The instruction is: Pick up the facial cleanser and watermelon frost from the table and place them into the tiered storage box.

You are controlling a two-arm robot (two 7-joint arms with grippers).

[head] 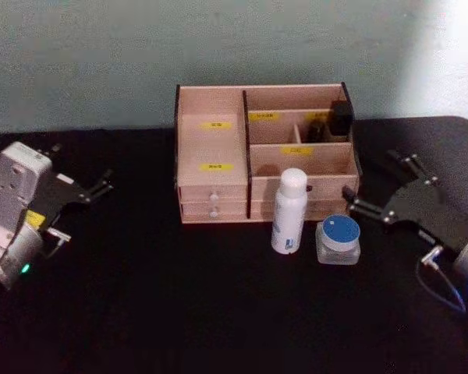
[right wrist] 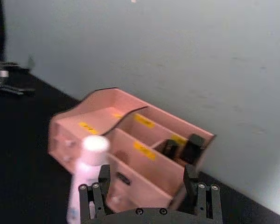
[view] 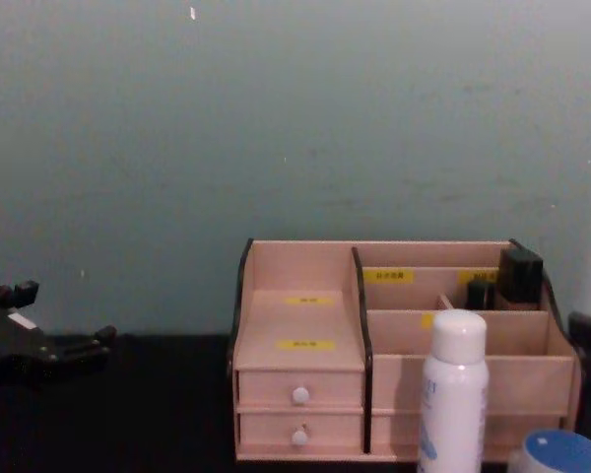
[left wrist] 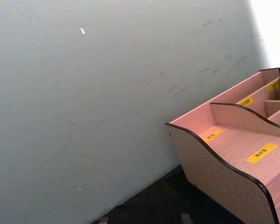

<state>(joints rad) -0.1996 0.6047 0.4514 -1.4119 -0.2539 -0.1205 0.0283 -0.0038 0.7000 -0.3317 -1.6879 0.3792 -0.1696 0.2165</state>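
Right gripper point(head: 373, 183), spread wide to grasp, moves near the watermelon frost point(head: 338, 238) (facial cleanser point(head: 289, 210) just beside); left gripper point(head: 82, 167) parked, also spread.

The tiered storage box point(head: 210, 148) is sitting at the back of the tabletop point(head: 179, 312), two small bottles point(head: 331, 123) standing in its rear right compartment. The facial cleanser point(head: 288, 212) is standing just before its right half, the watermelon frost point(head: 338, 240) sitting just right of that.
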